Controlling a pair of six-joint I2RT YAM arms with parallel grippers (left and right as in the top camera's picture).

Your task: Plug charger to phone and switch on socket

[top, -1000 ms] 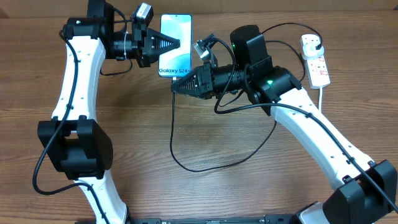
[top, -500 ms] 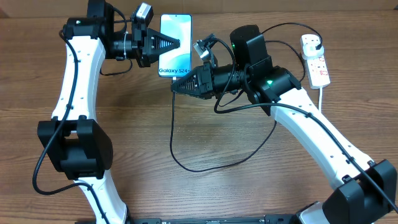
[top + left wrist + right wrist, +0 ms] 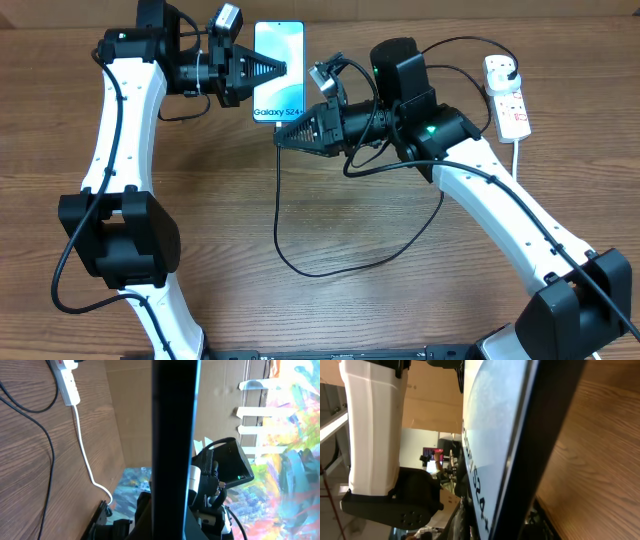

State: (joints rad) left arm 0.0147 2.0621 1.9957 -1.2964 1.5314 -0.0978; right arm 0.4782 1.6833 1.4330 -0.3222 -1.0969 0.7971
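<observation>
The phone, its blue screen lit, is held above the table at the far middle, with my left gripper shut on its left long edge. In the left wrist view the phone shows edge-on as a black bar. My right gripper is shut on the charger just below the phone's bottom edge; the connector tip is hidden. In the right wrist view the phone fills the frame, close to the jaws. The black cable loops over the table to its plug in the white socket.
The socket's thick white cord runs toward the front right, also visible in the left wrist view as a white cord. Brown cardboard lines the table's far edge. The charger's loop lies on the wood between the two arms.
The left gripper has kept the phone almost where it was. The right gripper has stayed almost where it was.
</observation>
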